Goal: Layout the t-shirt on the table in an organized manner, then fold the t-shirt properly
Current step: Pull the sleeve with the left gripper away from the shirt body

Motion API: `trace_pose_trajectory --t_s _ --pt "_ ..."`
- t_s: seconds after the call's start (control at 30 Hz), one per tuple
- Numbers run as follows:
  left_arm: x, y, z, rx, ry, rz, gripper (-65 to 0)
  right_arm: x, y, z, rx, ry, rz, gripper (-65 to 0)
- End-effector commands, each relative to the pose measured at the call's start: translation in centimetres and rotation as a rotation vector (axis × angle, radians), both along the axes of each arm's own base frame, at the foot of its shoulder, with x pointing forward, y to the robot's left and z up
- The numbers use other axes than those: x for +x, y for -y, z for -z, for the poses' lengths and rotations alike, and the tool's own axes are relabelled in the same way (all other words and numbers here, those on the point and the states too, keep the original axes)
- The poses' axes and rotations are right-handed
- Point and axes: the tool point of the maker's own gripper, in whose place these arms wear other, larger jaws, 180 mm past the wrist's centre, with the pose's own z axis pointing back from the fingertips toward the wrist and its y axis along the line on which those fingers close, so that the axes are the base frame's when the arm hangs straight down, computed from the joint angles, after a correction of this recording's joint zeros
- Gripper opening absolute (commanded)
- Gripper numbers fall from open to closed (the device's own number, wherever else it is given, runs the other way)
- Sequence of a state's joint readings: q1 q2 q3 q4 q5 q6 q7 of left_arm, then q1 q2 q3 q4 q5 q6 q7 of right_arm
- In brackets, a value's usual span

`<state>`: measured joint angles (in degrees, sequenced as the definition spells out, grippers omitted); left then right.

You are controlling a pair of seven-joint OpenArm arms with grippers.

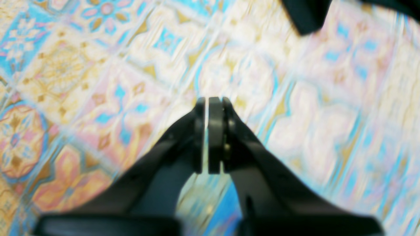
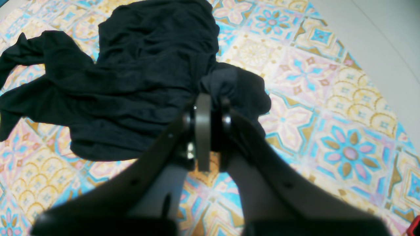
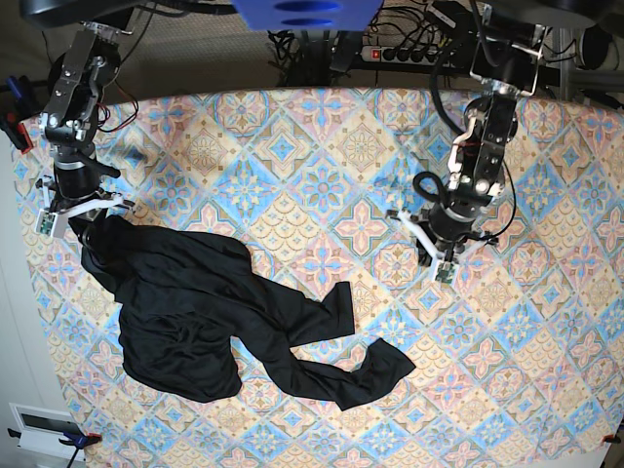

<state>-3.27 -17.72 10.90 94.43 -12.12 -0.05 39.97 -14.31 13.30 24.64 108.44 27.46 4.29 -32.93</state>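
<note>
**Q:** Pincer states first: what do you have in each?

**A:** Your right pincer (image 2: 210, 108) is clamped on a bunched corner of the t-shirt (image 3: 195, 312), with dark fabric wadded between its pads. Your left pincer (image 1: 210, 131) has its pads nearly together, only a sliver of light between them, and nothing in them; it hangs over bare tabletop (image 3: 546, 322), well apart from the cloth.

**Q:** Largest thing down to smallest, where does trouble lie?

**A:** Start with the tabletop: its patterned cloth cover is itself soft, so a low pinch may catch the cover along with the shirt. Next, the t-shirt. It lies crumpled on the right arm's side of the tabletop, its body heaped and twisted, with two long parts trailing toward the middle. You hold it at a single point, so any pull from there would likely drag the heap along as a rope, not spread it flat. Then the sleeve end (image 3: 385, 369) nearest the left arm: it is curled on itself, so a grab there may take two layers. Last, the right pincer's wad: thin fabric in a thick bunch can slip out under tension.
</note>
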Motion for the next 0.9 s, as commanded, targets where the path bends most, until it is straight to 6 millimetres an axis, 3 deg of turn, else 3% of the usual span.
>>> trace_pose_trajectory --t_s 0.0,0.13,0.27,0.43,0.63,0.73,0.83,0.87 --pt "2.3 0.7 -1.8 -0.03 0.061 -0.007 -58.0 0.7 -0.5 -1.7 -0.014 0.058 -0.024 -65.0" --pt "6.1 4.1 -1.3 -0.066 0.033 0.015 -44.4 0.8 -1.0 -1.5 -0.01 0.055 -0.037 -65.0" --pt "8.9 8.2 -0.9 -0.017 0.027 0.113 -36.1 0.9 -0.9 -1.5 -0.015 0.055 -0.036 -65.0" --pt "11.1 10.8 1.3 0.07 -0.001 0.185 -35.3 0.9 -0.9 -1.6 -0.015 0.058 -0.036 -65.0" --pt "11.6 12.5 4.3 0.173 -0.008 0.267 -35.6 1.0 -0.8 -1.7 -0.015 0.058 -0.034 -65.0" --pt "11.1 14.4 4.6 0.201 0.018 0.335 -40.3 0.9 -0.7 -1.6 -0.014 0.056 -0.032 -65.0" --pt "11.1 15.6 3.2 0.188 0.071 0.374 -57.5 0.9 -0.7 -1.5 -0.01 0.055 -0.03 -65.0" --pt "11.1 14.8 2.7 0.187 0.085 0.37 -61.7 0.9 -0.6 -1.5 -0.01 0.055 -0.028 -65.0"
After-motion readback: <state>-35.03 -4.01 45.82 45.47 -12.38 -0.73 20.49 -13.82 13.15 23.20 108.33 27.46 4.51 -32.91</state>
